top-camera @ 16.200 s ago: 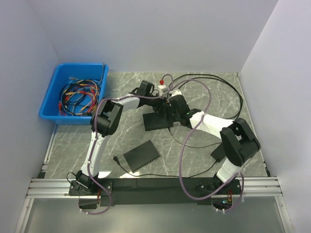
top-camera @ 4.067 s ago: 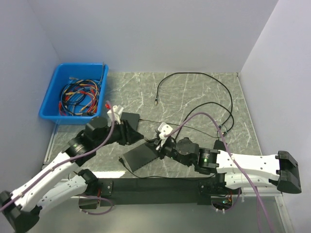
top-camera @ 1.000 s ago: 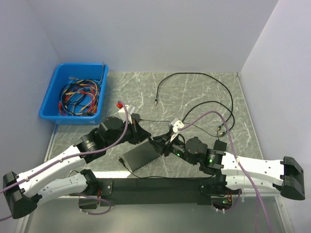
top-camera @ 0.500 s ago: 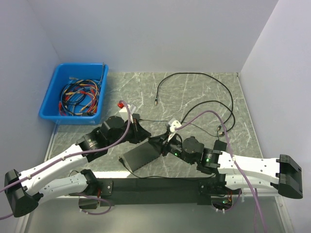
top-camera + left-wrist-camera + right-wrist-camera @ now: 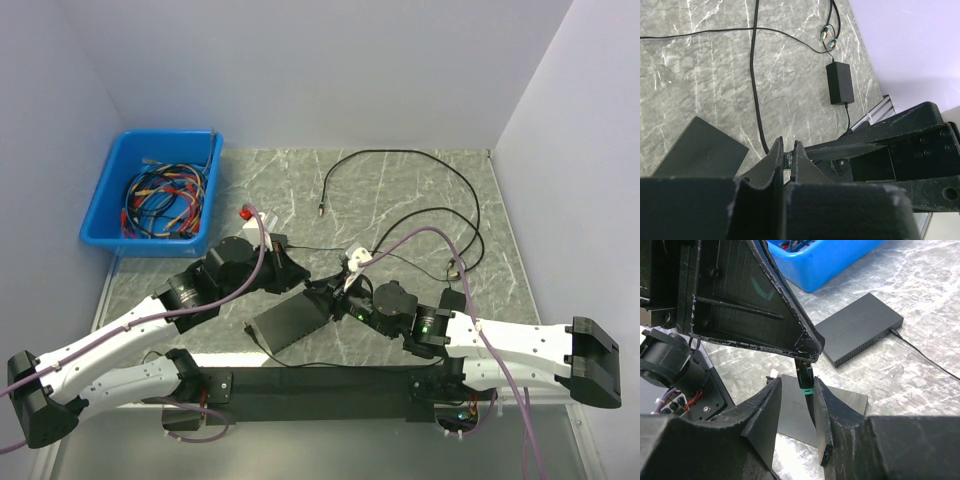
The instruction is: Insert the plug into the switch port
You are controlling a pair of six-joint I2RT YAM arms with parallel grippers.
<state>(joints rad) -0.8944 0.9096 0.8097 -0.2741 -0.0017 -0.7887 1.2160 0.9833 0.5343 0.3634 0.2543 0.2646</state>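
My left gripper (image 5: 298,272) is shut on the plug (image 5: 804,374), a small black connector with a green band. The plug also shows pinched between the left fingertips in the left wrist view (image 5: 785,160). My right gripper (image 5: 325,293) meets it from the right, and its open fingers straddle the plug's cable, in the right wrist view (image 5: 796,385). The cable lies against the right finger (image 5: 821,405). The switch (image 5: 860,326), a dark grey box with ports along its near side, lies beyond the plug. In the top view only its corner (image 5: 278,242) shows past the left gripper.
A flat black slab (image 5: 290,320) lies under both grippers, with a loose plug (image 5: 238,325) at its left end. A blue bin (image 5: 155,190) of cables stands at the far left. Black cables (image 5: 400,155) loop across the far table. A power adapter (image 5: 840,82) lies by the right arm.
The right gripper has risen and moved toward the near edge, closing in on the left gripper's tips. The left arm has also risen and moved nearer and still holds the plug.
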